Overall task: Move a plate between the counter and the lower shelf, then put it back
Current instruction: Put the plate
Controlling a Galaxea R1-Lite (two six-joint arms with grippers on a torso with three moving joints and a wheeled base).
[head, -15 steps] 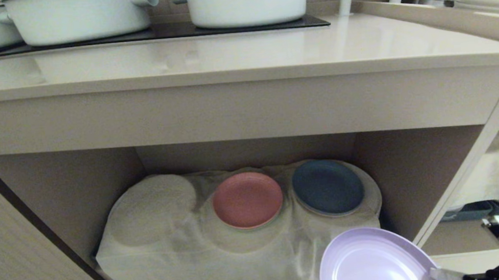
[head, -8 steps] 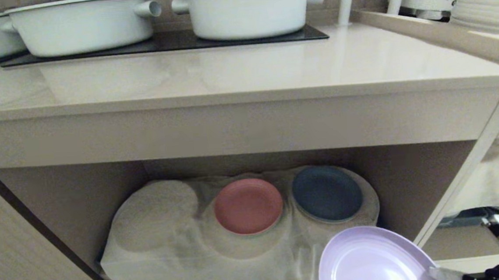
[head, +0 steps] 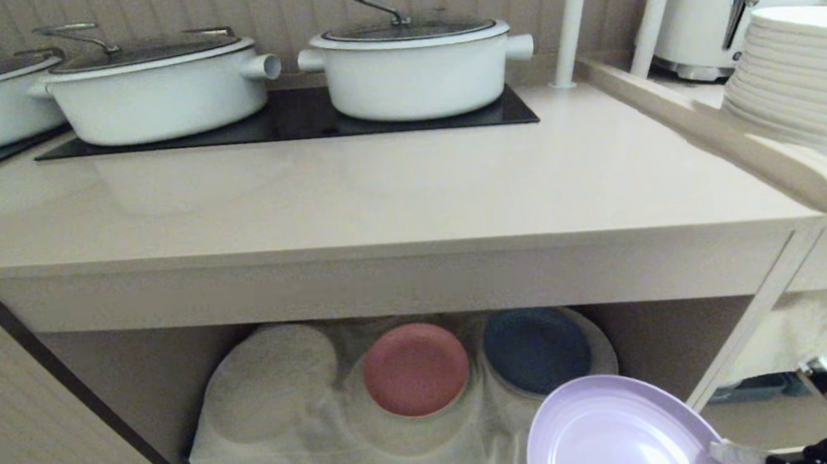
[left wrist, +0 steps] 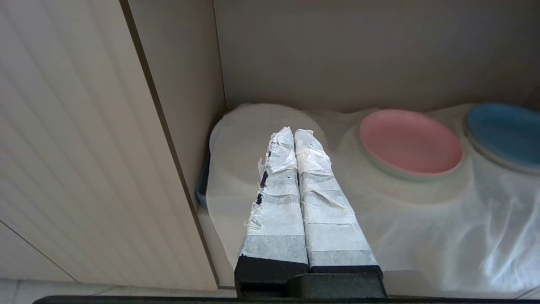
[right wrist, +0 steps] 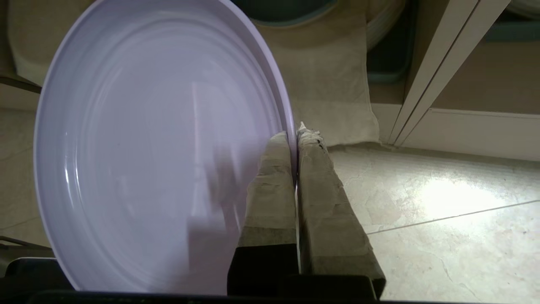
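A: Plate (head: 617,432) position: held clear of every surface at the near right, in front of the lower shelf (head: 682,330) opening and below the level of the counter (head: 381,190). It rests on nothing.

B: Confirm the grip.

A: Right gripper (right wrist: 294,134): jaws pressed together on the plate's rim, one finger on each face of the edge, as the right wrist view shows. The plate's hollow face is turned toward the head camera.

B: Left gripper?

A: Left gripper (left wrist: 294,131): jaws closed against each other with nothing between them. It is out in front of the left part of the lower shelf, touching nothing.

B: Contents of the shelf, near to far.

A: A crinkled white sheet (head: 312,443) covers the shelf floor and forms round mounds. On the middle mound lies a pink plate (head: 414,369); just beside it on the right, a dark blue plate (head: 535,349). The held plate overlaps the near edge of the blue one in the head view, but they are apart.

B: And above?

A: On the counter, toward the back, a black hob panel (head: 289,120) carries two white lidded pots (head: 413,68). To the far right, a side ledge (head: 765,156) bears a stack of white plates (head: 803,81) and a toaster (head: 733,17).
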